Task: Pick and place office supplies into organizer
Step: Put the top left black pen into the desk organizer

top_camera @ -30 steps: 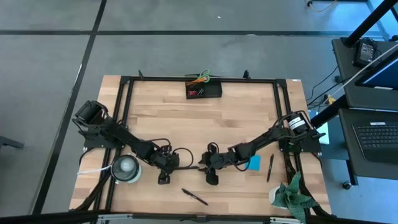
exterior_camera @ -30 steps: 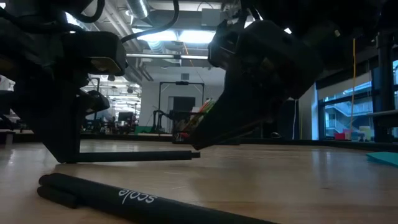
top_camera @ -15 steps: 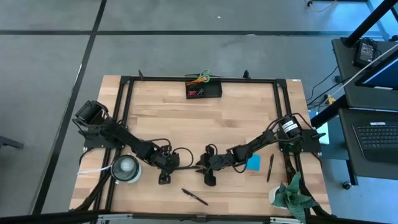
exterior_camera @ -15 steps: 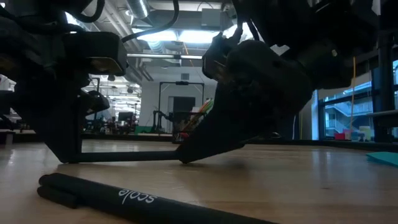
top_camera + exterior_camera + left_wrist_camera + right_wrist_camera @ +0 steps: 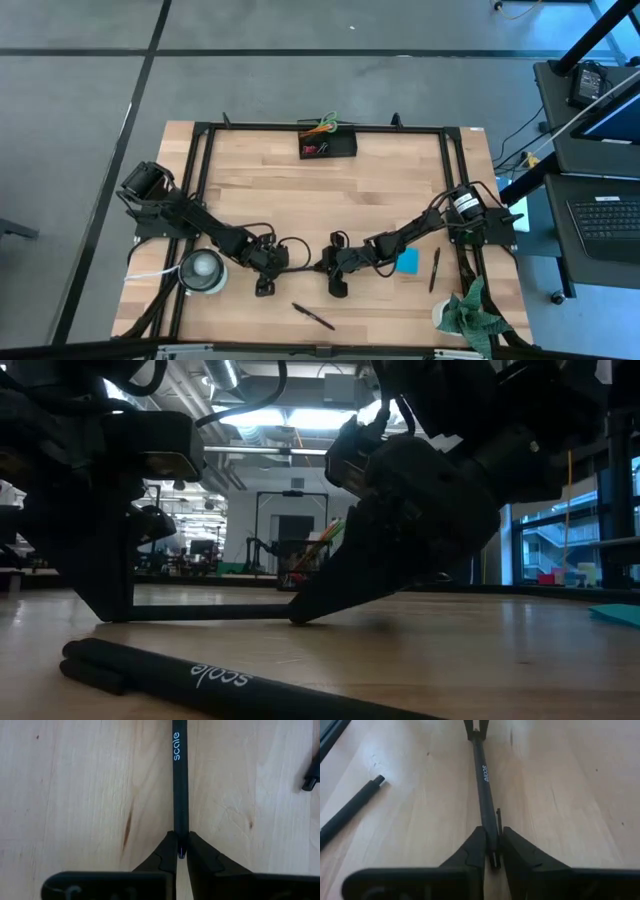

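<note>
Three black pens [image 5: 300,269], one blue note pad [image 5: 408,262], one organizer [image 5: 328,146], one white roll [image 5: 203,268]

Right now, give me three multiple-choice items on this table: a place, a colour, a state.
1. Where is the organizer? A middle of the table edge away from the arms; B between the arms; C under the left arm.
2. Colour of the note pad? A red; B blue; C yellow.
3. The left gripper is? A open; B shut on nothing; C shut on the black pen.
Answers: A, it stands alone there; B, the high view shows blue; C, its fingers pinch the pen's end.
</note>
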`<state>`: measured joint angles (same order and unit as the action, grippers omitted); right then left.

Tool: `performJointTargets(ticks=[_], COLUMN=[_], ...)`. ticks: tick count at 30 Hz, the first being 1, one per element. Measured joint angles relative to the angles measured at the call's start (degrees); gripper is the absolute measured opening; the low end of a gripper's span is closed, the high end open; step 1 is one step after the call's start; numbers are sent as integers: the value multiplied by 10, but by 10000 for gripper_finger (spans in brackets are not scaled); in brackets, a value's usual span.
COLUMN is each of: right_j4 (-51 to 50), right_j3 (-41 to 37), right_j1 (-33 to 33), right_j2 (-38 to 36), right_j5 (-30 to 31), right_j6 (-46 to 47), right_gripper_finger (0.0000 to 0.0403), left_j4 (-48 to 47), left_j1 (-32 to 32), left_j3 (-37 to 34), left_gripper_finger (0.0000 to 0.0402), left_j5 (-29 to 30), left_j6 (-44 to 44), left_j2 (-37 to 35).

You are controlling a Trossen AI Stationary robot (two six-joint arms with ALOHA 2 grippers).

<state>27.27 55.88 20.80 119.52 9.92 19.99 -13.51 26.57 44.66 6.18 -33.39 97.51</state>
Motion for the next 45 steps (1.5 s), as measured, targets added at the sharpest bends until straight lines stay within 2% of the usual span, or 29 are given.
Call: performJointTargets(ticks=[5, 13, 18, 24, 30, 35, 37, 40, 45], right_j4=[0, -20, -93, -259, -525, -701, -742, -750, -746], right_j3=[0, -1, 0, 30, 125, 250, 298, 359, 431], right_j1=[0, -10, -31, -65, -115, -166, -190, -231, -310], right_j2=[0, -15, -63, -142, -211, -227, -226, -225, -224], right_j5=[-1, -12, -10, -7, 12, 89, 137, 189, 198], right_j6=[3, 7, -13, -53, -157, -303, -360, -427, -499], right_gripper_finger=[48, 47, 47, 47, 47, 47, 51, 56, 52], left_j4=[1, -9, -23, -65, -91, -94, -94, -94, -93], left_j1=[0, -2, -2, -2, -5, -9, -10, -10, -10], left_j3=[0, -5, -3, -2, -2, -2, -2, -2, -1], left_gripper_finger=[30, 111, 145, 156, 153, 152, 151, 150, 148], left_j5=[3, 4, 24, 30, 45, 62, 68, 76, 79], left_j6=[0, 2, -1, -31, -34, -30, -21, -4, 22], left_j2=[0, -37, -79, -103, -100, -101, -101, -101, -101])
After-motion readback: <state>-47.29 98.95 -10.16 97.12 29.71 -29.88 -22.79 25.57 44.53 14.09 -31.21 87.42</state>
